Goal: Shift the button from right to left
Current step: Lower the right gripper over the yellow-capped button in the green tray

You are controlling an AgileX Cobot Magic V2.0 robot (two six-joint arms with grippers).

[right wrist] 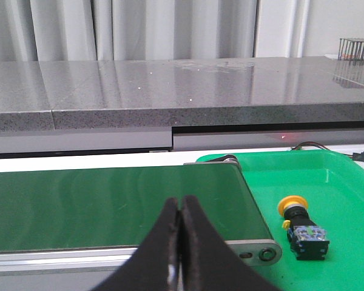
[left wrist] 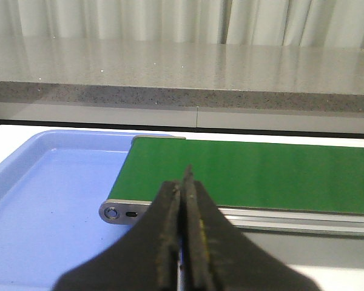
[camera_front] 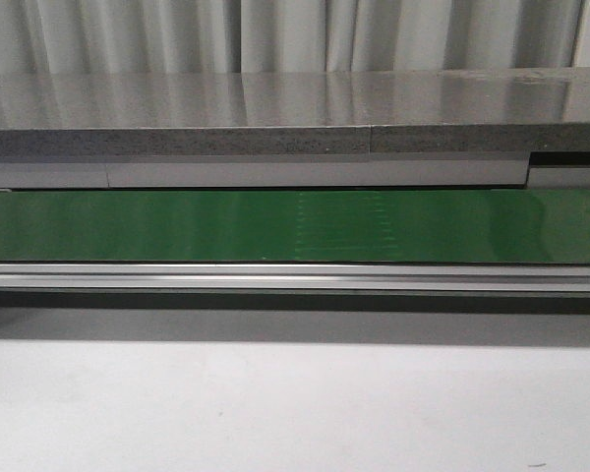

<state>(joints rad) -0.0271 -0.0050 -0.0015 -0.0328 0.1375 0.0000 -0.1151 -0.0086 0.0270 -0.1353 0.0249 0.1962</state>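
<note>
Plastic and metal by the look of it, the button should handle as a small, stiff, light thing, with a smooth round orange-yellow cap likely to slip between pads and a black boxy body offering flatter sides; my judgement is that the body is the place to take hold, across its two opposite faces. It lies on its side in the green tray, just past the roller end of the green belt, at about four o'clock from the right gripper in the right wrist view, cap toward the back and body toward the front. Nothing touches it. The right gripper's fingers are pressed together with nothing between them, over the belt's near edge; the left gripper is likewise closed and empty, above the other end of the belt, where a blue tray sits at about nine o'clock from it, a likely destination. Only the right wrist view shows the button and green tray; only the left wrist view shows the blue tray. In the front view, the belt's middle stretch runs bare and neither tray, arm nor button appears.
</note>
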